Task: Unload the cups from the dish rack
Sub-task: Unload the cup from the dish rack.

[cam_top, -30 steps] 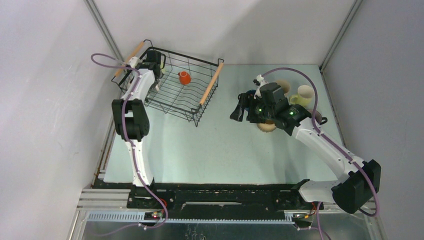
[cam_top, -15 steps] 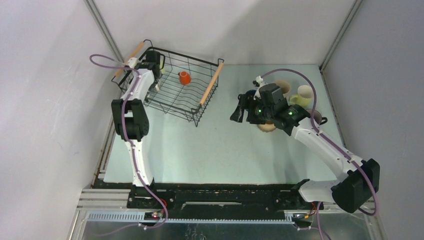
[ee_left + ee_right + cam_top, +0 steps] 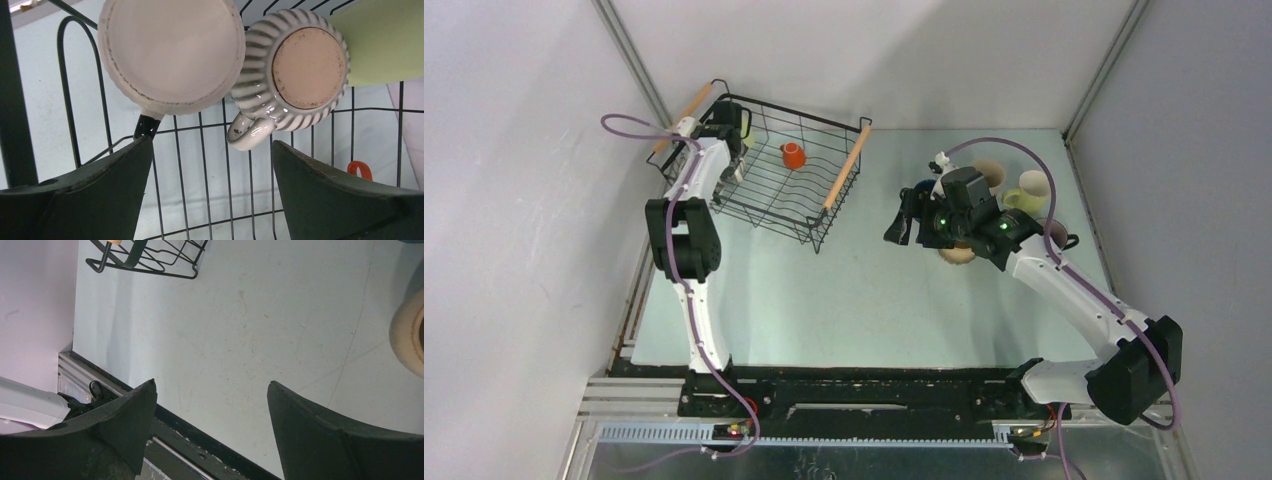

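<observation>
**Left arm lined up on two cups at once, this could get messy**

So the left gripper [image 3: 211, 150] is down in the far left corner of the dish rack [image 3: 819, 228], jaws spread wide with nothing in them. Right under it a white cup [image 3: 170, 47] sits mouth-down and a striped cup [image 3: 300, 65] shows its bare base, and the two are touching. What looks like a pale green cup [image 3: 380, 45] is jammed against the striped one, and an orange cup [image 3: 793, 155] sits alone further along the rack.

My worry is that with the jaws that wide and the cups packed that tight, a finger could come down between two of them, or on the striped cup's handle, and shove a neighbour instead of getting a clean grip. The glaze looks slick, so a pinch on a rim could slide off. A finger could also snag a wire and drag the whole rack.

The right gripper [image 3: 211, 385] hangs wide open and empty over the table [image 3: 874, 300], close to the cups already set down on that side, like the yellowish one [image 3: 1029, 190]. A careless swing there would knock them
</observation>
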`<state>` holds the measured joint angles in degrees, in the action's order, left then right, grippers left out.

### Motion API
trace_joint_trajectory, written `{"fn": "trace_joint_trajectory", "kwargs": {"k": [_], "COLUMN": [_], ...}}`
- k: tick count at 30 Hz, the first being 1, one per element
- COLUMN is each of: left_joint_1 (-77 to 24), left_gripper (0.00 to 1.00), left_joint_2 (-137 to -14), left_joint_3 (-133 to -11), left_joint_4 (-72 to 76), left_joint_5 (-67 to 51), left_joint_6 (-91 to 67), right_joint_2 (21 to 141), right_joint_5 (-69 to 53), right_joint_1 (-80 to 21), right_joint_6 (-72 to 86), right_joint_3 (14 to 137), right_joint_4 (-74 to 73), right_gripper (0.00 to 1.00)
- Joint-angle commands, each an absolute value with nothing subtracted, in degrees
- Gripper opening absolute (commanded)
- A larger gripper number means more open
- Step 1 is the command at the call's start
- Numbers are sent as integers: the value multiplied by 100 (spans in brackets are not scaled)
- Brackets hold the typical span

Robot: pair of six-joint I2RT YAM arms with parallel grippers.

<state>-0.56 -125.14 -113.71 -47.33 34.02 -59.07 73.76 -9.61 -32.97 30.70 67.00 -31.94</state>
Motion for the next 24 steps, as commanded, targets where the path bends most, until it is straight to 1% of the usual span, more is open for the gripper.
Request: {"fn": "trace_joint_trajectory", "kwargs": {"k": [1,24], "left_joint_1": [-18,-18], "left_gripper": [95,95], "left_joint_2": [-12445,-12531], "left_joint_3": [-11569,-11837], "left_joint_4": [-4736,-4808], "left_joint_5": [3282,3744], "left_joint_6": [-6169,-5815], "right_joint_2": [7416,7435], "right_joint_5": [-1011,-984], "right_joint_1": [-3279,-3279], "right_joint_6": [2959,2927], "right_joint_3": [6688,6677], "right_joint_4": [-3067,-3095], "right_gripper": [88,88]}}
